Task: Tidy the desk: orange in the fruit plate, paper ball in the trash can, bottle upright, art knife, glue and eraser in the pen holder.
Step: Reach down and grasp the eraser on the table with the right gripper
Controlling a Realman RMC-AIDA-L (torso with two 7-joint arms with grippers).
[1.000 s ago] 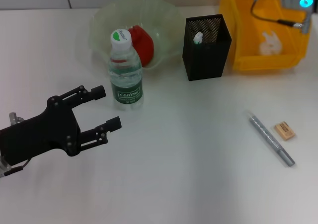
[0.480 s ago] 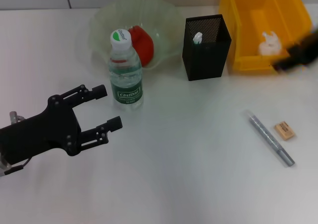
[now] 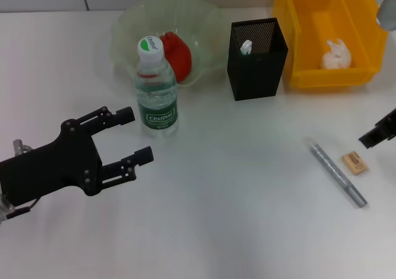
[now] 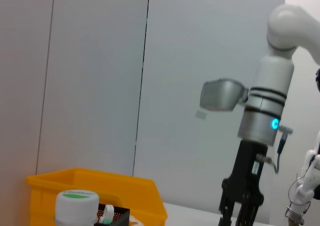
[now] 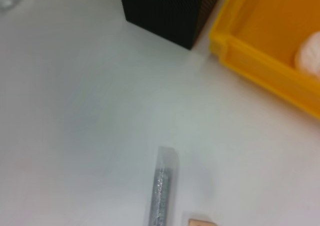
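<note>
Now right gripper (image 3: pixel 378 132) just beside eraser (image 3: pixel 355 163) & art knife (image 3: pixel 338 174); part open.

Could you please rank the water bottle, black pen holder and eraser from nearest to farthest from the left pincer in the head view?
From the left pincer:
1. Water bottle, standing just beyond it.
2. Black pen holder, mid-table, farther back.
3. Eraser, far right side.

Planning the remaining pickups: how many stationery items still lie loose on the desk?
2: the art knife lying near the desk's right edge, and the eraser just right of it. The pen holder already holds something white-tipped, partly hidden.
</note>
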